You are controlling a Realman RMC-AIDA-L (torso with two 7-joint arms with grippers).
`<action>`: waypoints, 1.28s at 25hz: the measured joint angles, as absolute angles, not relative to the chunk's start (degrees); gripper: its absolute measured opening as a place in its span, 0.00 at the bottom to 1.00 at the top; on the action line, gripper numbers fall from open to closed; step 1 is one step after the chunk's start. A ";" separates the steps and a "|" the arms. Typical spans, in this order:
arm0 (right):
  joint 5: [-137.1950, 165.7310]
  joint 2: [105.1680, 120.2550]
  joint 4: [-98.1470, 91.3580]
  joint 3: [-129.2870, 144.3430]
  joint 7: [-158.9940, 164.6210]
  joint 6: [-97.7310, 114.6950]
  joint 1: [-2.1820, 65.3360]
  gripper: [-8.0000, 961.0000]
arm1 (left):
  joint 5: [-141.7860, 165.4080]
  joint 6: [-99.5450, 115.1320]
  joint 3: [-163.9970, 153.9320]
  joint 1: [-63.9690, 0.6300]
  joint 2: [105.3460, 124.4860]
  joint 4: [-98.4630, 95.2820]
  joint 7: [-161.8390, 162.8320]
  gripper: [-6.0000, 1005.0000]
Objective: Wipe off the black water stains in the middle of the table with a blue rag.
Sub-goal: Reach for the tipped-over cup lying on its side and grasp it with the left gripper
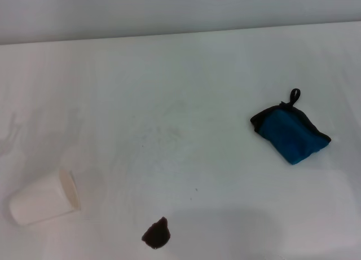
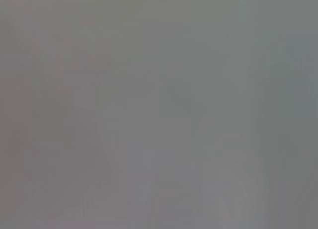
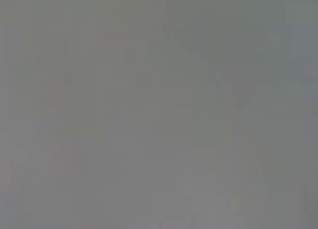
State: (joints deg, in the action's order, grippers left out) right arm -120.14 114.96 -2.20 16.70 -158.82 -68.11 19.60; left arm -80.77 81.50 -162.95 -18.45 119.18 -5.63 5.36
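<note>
The white table (image 1: 186, 91) fills the head view, faintly smudged with grey. The blue rag (image 1: 292, 133) lies folded on the robot's right side, its black edging showing and its small black loop pointing toward the far edge. The black water stains (image 1: 157, 233) — 1 dark, glossy blotch — sit near the front edge, a little left of centre, well apart from the rag. A white plastic cup (image 1: 44, 198) lies on its side at the front left, its mouth turned toward the stain but clear of it. Neither the left gripper nor the right gripper appears in any view — both wrist views show only flat grey, so the jaws' state cannot be told.
</note>
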 joint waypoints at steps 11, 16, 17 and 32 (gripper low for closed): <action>-120.15 114.96 -2.36 16.71 -158.81 -68.08 19.57 0.43 | -79.62 81.84 -162.95 -18.14 119.22 -6.23 5.58 0.86; -120.15 114.96 -2.59 16.79 -158.81 -68.06 19.50 0.43 | -78.23 81.92 -162.95 -18.07 119.28 -6.60 6.01 0.86; -120.15 114.96 -2.63 16.81 -158.81 -68.06 19.50 0.43 | -77.01 81.48 -162.96 -18.03 119.16 -6.91 6.84 0.86; -120.15 114.88 -3.57 16.88 -158.81 -68.11 19.88 0.43 | -60.28 82.88 -163.03 -22.13 118.44 10.93 41.42 0.82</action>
State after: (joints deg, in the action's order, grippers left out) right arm -120.15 114.88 -3.57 16.88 -158.81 -68.11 19.88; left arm -60.28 82.88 -163.04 -22.13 118.44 10.94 41.42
